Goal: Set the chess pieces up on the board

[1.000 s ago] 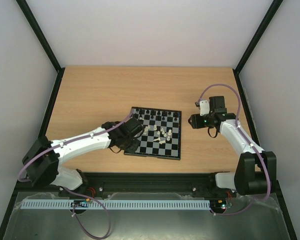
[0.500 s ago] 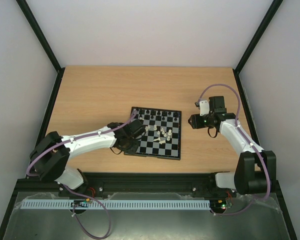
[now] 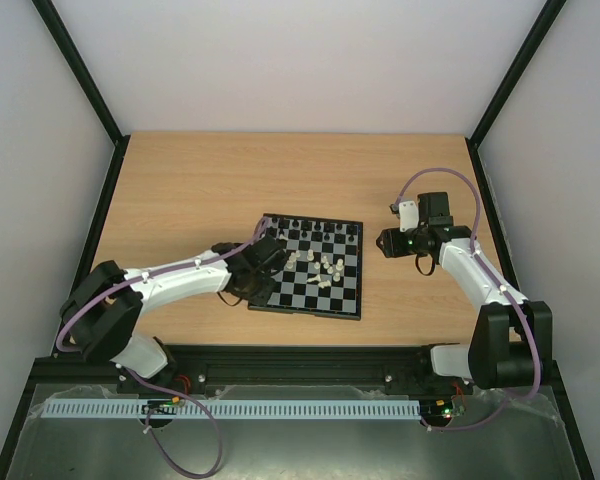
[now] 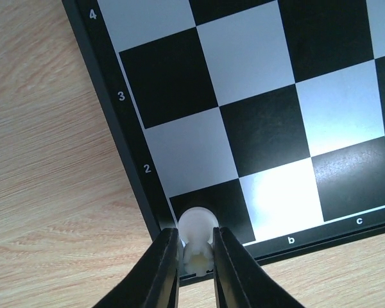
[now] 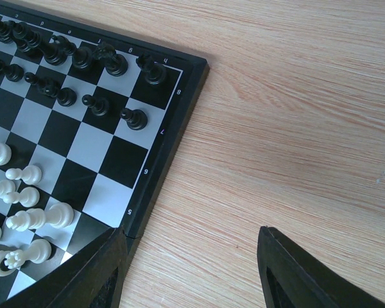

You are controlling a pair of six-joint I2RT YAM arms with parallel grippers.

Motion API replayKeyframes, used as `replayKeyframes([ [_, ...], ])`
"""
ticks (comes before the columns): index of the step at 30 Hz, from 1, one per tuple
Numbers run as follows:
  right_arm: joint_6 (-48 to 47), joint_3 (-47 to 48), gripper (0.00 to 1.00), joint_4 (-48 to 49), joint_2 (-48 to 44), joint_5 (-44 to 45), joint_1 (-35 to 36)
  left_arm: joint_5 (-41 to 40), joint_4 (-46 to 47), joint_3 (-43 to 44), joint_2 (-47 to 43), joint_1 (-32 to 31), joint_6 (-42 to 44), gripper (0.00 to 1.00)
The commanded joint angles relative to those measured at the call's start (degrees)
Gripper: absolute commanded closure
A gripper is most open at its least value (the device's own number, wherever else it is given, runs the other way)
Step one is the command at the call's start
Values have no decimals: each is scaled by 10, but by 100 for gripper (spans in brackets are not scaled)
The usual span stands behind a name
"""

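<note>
The board (image 3: 347, 300) lies mid-table. My left gripper (image 4: 196, 256) is shut on a cream-white rook (image 4: 198, 239), over the board's near left corner square, a1, by the black rim (image 4: 129, 183). In the top view the left gripper (image 3: 263, 262) sits at the board's left edge. Black pieces (image 5: 83, 58) stand in two rows along the far side; in the top view they (image 3: 310, 227) line the far edge. Several cream-white pieces (image 5: 32, 218) lie and stand loose mid-board, shown from above too (image 3: 323, 268). My right gripper (image 5: 189, 263) is open and empty over the wood beside the board's right edge; from above it (image 3: 385, 243) is right of the board.
The wooden table (image 3: 180, 190) is walled by white panels with black frame posts (image 3: 80, 70). A black rail (image 3: 300, 355) runs along the near edge by the arm bases.
My left arm has shifted slightly, the gripper moving a little toward the board's near left corner. The right arm has not moved.
</note>
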Motion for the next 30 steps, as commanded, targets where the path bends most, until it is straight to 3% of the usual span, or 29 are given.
replayKeyframes([
  [1, -5, -1, 43, -6, 1, -3, 0, 3, -3, -6, 3, 3, -1, 79],
  [8, -10, -2, 43, -10, -1, -19, -1, 9, -22, 8, -21, 3, 1, 65],
  [13, -48, 6, 43, -41, -7, -89, 0, -21, -42, 52, -68, 3, 4, 55],
  [15, -80, 18, 35, -69, -7, -124, 1, -35, -31, 63, -90, 3, 10, 54],
  [18, -130, 46, 34, -122, -8, -160, 9, -44, 28, 59, -132, 3, 21, 48],
  [24, -169, 98, 46, -175, 7, -93, 75, -37, 152, 16, -199, 3, -13, 34],
  [30, -165, 125, 54, -188, 56, -57, 129, -17, 196, -26, -227, 3, -58, 37],
])
